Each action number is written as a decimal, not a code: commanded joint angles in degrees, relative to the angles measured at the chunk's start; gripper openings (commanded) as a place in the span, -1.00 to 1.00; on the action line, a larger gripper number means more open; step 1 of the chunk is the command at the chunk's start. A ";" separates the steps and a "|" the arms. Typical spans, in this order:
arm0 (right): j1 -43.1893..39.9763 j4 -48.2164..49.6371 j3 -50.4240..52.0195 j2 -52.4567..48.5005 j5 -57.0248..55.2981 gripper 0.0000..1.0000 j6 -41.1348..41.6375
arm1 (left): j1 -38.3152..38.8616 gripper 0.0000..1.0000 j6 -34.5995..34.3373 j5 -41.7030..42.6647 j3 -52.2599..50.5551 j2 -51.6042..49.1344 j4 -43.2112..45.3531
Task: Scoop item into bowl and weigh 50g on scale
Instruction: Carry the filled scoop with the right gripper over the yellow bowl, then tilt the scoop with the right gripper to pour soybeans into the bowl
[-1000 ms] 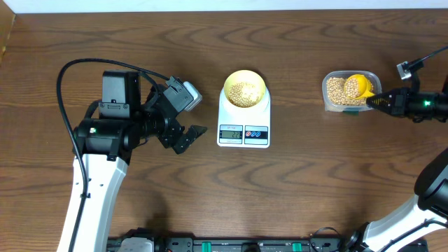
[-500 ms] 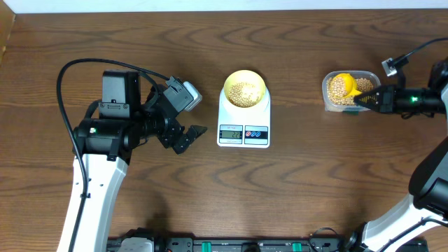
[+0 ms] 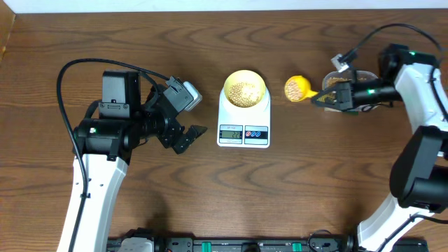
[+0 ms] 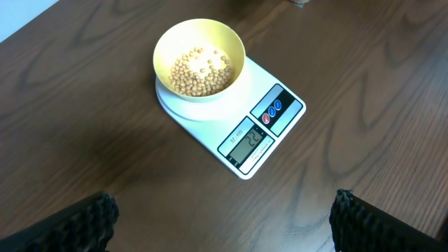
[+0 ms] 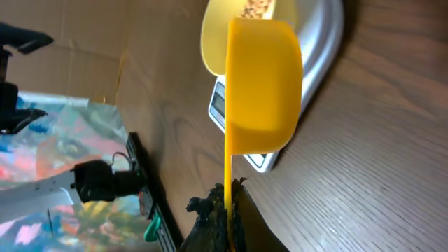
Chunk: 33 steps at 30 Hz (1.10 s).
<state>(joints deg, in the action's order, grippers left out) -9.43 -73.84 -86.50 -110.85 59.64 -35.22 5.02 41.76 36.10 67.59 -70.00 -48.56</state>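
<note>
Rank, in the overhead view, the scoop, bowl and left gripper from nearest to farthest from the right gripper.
1. The scoop, held by its handle in the right gripper.
2. The bowl, on the scale at the table's centre.
3. The left gripper, open, on the scale's far side.

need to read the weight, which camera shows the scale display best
The left wrist view: the scale display sits close, unobstructed, digits large. Overhead shows it tiny, digits hard to read. The right wrist view shows only a sliver of it beside the yellow scoop.
</note>
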 commanded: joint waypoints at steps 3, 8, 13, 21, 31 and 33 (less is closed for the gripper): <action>4.81 1.77 0.04 -0.17 2.36 -0.98 -0.55 | -0.24 0.98 -0.68 0.50 0.85 0.00 -0.02; 9.33 6.43 0.04 -0.17 -2.05 -0.98 4.50 | -0.24 0.98 -0.70 0.50 0.85 0.00 -0.02; 13.40 12.90 0.02 -0.17 -2.73 -0.98 10.19 | -0.24 0.98 -0.68 0.50 0.83 0.00 -0.02; 19.19 22.56 -0.17 -0.17 -12.83 -0.98 19.71 | -0.24 0.98 -0.68 0.50 0.83 0.00 -0.02; 28.44 30.91 -1.31 -0.02 -34.51 -0.98 26.62 | -0.24 0.98 -0.70 0.50 0.85 0.00 -0.02; 30.99 31.08 -1.84 0.66 -41.79 -0.98 26.34 | -0.24 0.98 -0.68 0.50 0.83 0.00 -0.02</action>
<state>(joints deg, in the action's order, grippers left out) 18.68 -43.20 -86.52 -110.85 30.02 -10.46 5.02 41.76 36.10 67.59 -70.00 -48.58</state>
